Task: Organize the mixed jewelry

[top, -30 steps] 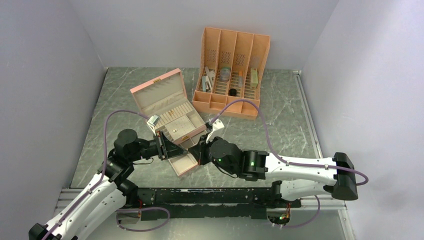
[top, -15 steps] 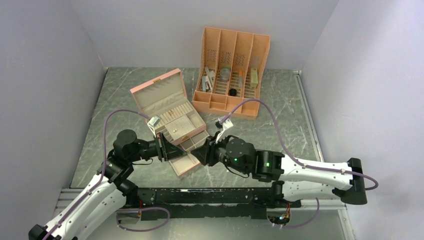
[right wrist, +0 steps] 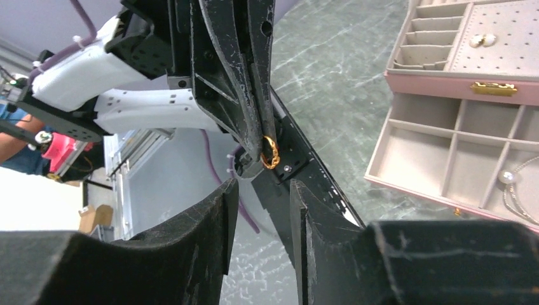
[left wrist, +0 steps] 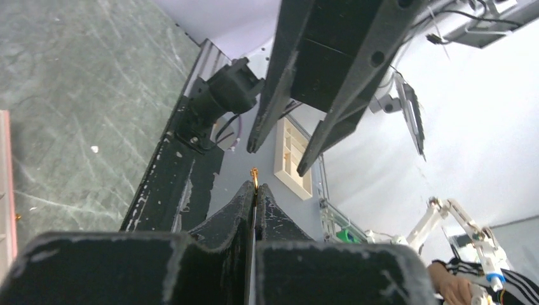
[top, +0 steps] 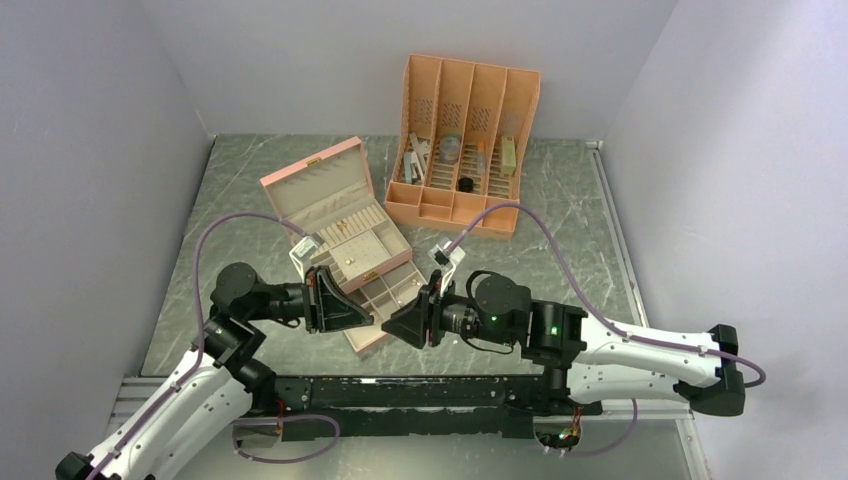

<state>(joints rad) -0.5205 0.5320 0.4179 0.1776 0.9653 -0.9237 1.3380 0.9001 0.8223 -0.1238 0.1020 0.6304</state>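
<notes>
- We see the left end effector (left wrist: 255, 187) clamped on a tiny gold-coloured metal ring (right wrist: 270, 152). It pinches the ring at the very fingertips, above the grey marbled desk (top: 590, 220), so most of the band is exposed.
- The right end effector (right wrist: 262, 190) faces it, jaws apart, just beside the ring; we judge this suits a handover.
- The pink hinged jewellery box (top: 325, 185) lies open nearby, its beige, soft-lined compartments suited to the glossy, twisted-looking band.

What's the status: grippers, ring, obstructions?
Left gripper shut on gold ring. Right gripper open, facing it, not gripping. Nothing between them; pink jewelry box open alongside.
</notes>
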